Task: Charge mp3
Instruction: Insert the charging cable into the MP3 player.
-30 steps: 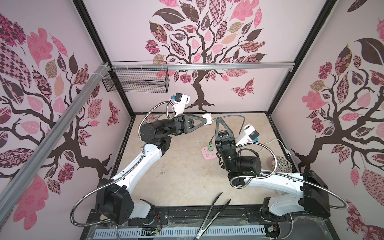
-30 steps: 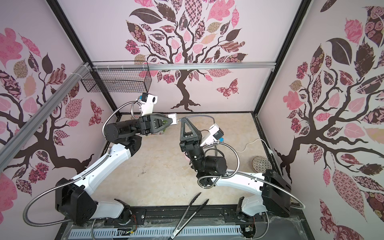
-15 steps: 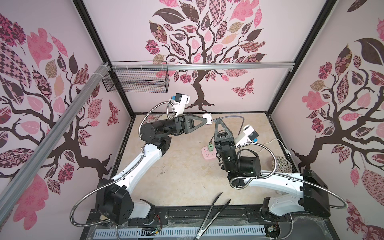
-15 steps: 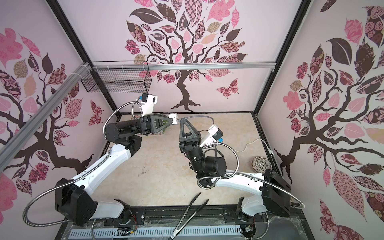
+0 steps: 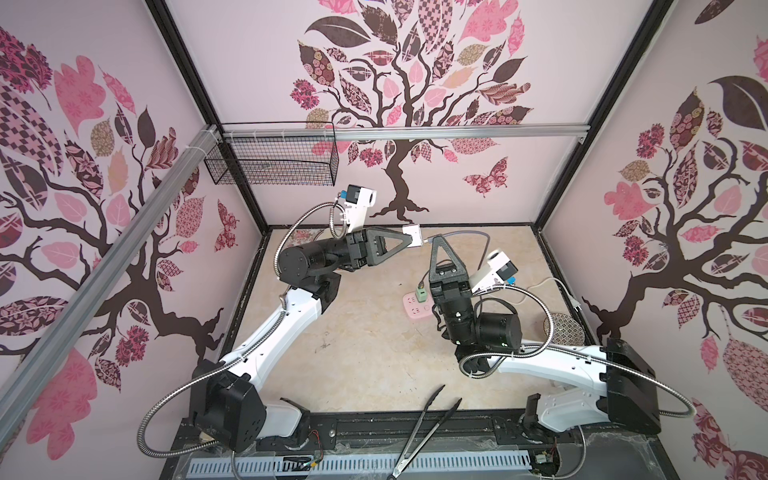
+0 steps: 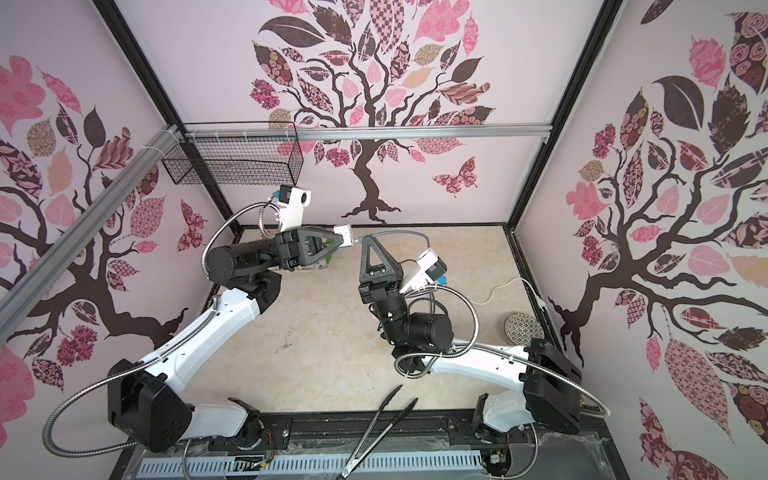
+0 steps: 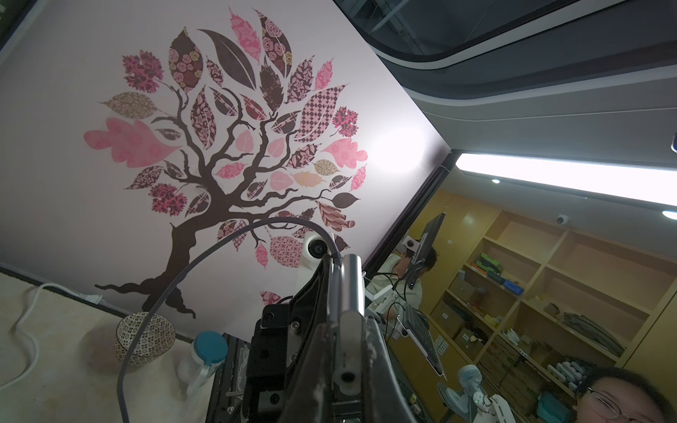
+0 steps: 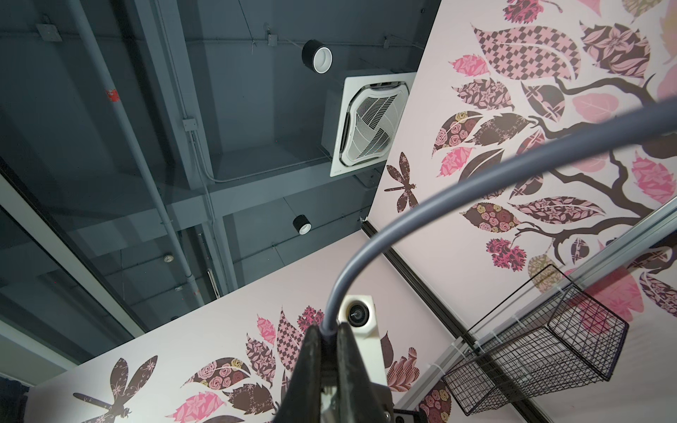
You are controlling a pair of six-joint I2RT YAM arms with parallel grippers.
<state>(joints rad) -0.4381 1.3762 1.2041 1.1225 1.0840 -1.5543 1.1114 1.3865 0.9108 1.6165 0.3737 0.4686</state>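
I had the left gripper (image 5: 405, 242) raised level, clamped on the flat silver mp3 (image 5: 414, 235), and the right gripper (image 5: 436, 240) upright, pinching a smooth grey cable (image 5: 467, 234) just beside it.

Black tongs (image 5: 424, 432) lay at the front edge of the bench (image 5: 365, 353), well apart from the right claw (image 5: 437, 240). A patterned bowl (image 5: 559, 328) stood to that claw's right. A wire basket (image 5: 270, 166) hung on the rail (image 5: 415, 134), high to the left of the left claw (image 5: 405, 240).
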